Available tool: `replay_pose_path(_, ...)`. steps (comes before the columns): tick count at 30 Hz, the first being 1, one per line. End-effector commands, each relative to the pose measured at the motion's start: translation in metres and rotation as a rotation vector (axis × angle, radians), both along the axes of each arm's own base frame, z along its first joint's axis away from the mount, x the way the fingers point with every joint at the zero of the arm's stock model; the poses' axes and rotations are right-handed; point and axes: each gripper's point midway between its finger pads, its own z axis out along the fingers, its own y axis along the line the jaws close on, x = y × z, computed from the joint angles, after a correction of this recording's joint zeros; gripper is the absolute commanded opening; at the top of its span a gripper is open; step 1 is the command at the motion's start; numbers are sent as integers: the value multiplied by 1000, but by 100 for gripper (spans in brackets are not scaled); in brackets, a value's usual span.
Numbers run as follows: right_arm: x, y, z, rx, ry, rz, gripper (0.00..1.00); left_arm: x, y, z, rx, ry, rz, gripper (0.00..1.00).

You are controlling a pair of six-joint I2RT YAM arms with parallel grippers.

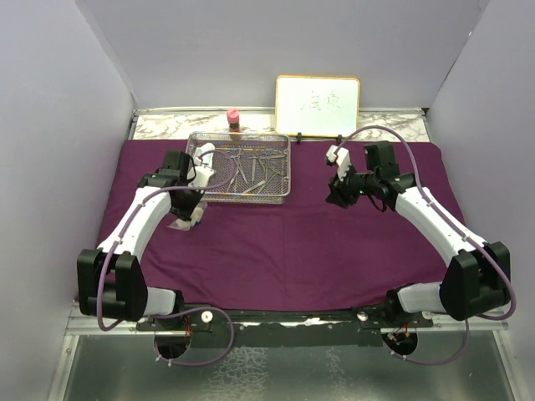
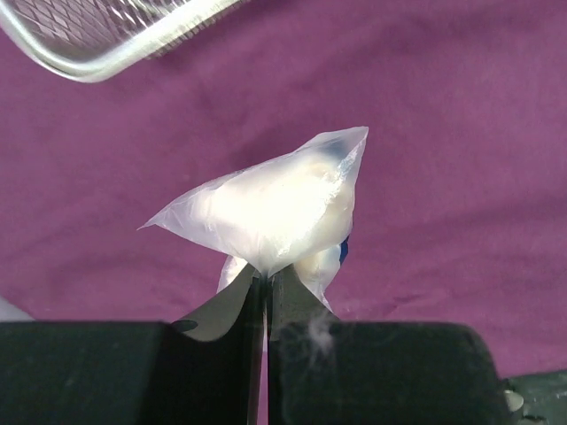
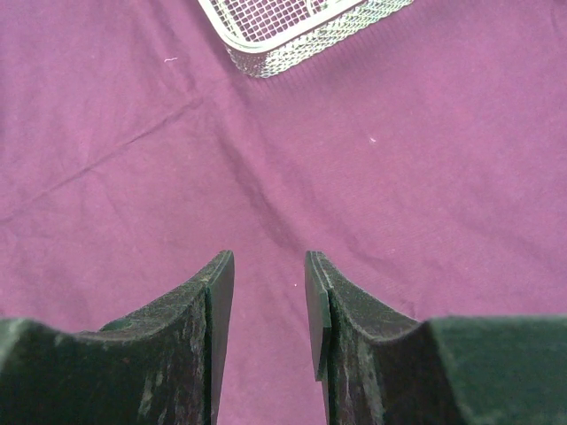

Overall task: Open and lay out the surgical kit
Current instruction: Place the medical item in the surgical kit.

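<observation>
Left jaws shut, pinching thin lower edge of white plastic packet (image 2: 275,208). Packet bulges just beyond jaw tips, over purple cloth wrap (image 2: 461,124); wire-mesh tray (image 2: 97,40) further ahead, to left. Risk: slim pinch (film only, contents unheld) may slip, and packet drops crumpled or against tray. Right jaws part-open, empty, over bare cloth, tray corner ahead. If lowered, could snag cloth fold, dragging tray and forceps (image 1: 247,171).
</observation>
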Motion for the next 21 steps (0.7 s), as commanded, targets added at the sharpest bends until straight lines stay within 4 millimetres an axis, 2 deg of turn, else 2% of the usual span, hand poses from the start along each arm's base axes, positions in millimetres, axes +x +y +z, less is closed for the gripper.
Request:
replay_pose_path(1,-5,2,9,28,-17,24,39,-9,3,-26,20,68,8,1)
replay_pose_path(7,-5,1,10,23,-29,16,39,15,2,-52,35,77,45,3)
replay_pose_path(10,-5,1,10,24,-29,15,39,15,7,-70,67,129,57,5)
replay_pose_path(13,-5,0,8,21,-27,13,39,9,8,-82,78,179,51,13)
replay_pose_path(17,-4,0,7,16,-24,9,39,9,6,-68,66,163,33,29)
replay_pose_path(21,-4,-1,7,14,-27,8,39,20,2,-28,43,92,11,54)
